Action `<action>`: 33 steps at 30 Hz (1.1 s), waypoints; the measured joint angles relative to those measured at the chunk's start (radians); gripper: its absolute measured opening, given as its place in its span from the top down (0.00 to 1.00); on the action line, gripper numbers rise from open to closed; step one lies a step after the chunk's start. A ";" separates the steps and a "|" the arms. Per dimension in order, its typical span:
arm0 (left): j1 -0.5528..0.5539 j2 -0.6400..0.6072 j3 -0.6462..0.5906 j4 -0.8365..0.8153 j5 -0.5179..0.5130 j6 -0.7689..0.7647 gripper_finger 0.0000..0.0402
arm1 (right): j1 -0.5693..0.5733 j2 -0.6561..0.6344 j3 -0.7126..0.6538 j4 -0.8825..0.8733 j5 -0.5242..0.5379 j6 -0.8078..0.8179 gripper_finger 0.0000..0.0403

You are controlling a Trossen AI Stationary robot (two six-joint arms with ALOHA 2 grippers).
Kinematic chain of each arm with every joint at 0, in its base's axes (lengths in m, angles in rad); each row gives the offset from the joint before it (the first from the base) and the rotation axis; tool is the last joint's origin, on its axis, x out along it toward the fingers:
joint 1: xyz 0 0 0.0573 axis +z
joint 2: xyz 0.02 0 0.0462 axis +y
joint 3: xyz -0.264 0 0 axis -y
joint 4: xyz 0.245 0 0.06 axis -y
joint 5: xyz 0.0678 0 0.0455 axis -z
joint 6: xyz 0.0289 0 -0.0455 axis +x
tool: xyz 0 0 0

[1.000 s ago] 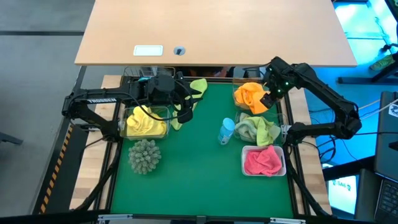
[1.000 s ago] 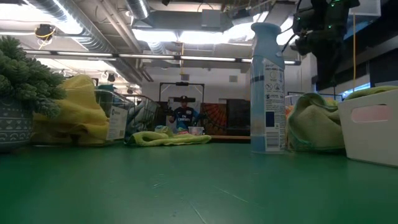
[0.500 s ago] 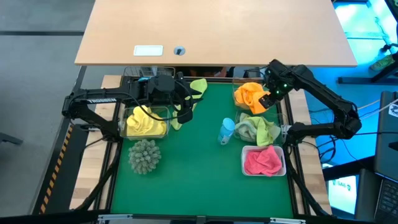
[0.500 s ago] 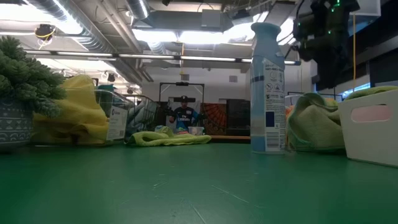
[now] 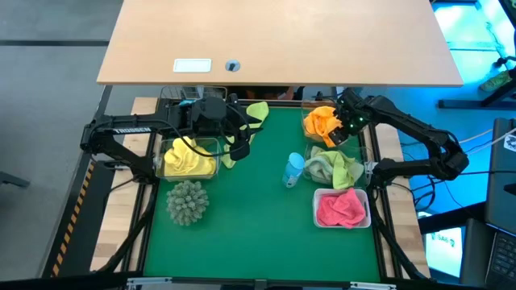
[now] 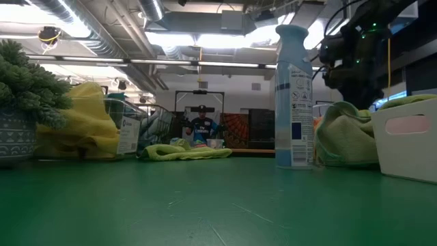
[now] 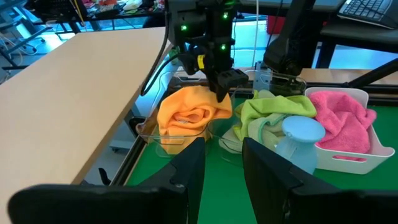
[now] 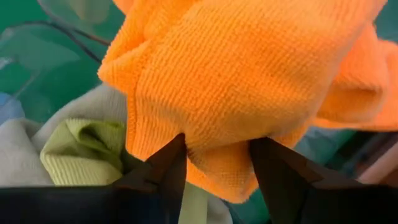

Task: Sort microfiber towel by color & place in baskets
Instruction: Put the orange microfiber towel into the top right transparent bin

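An orange microfiber towel lies bunched in a clear basket at the far right. My right gripper points down into it, open, with an orange fold between its fingers. My left gripper hangs open and empty above the table's far left part, over a light green towel that lies flat on the green mat. A yellow towel fills a clear basket on the left. Green towels sit in a basket on the right. A pink towel sits in the white basket. My right gripper comes from above, fingers pointing down, at the orange towel's edge toward the table's right side. A hanging fold of the cloth lies between the open fingers and meets both. The towel rests in its basket, slack.
A light-blue spray bottle stands upright just left of the green towels' basket. A spiky grey-green potted plant sits near the left front. The mat's middle and near part are bare. A wooden desk lies beyond the far edge.
My right gripper has sunk down onto the orange towel in its basket, most of the way in the last half second, and has rolled a little about its own axis. The towels have stayed where they were.
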State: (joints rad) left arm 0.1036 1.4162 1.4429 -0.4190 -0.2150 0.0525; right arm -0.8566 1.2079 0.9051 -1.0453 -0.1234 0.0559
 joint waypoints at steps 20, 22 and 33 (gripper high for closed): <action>0.000 0.000 0.000 0.000 0.000 0.000 0.75 | -0.002 0.000 0.083 0.260 0.175 -0.008 0.98; 0.000 0.000 0.000 0.000 0.000 0.000 0.75 | -0.002 0.001 0.084 0.313 0.197 -0.008 0.97; 0.000 0.000 0.000 0.000 0.000 0.000 0.75 | -0.002 0.148 0.083 0.341 0.291 -0.061 0.96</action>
State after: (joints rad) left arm 0.1036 1.4162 1.4429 -0.4187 -0.2153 0.0528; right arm -0.8581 1.3558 0.9878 -0.7042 0.1681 -0.0052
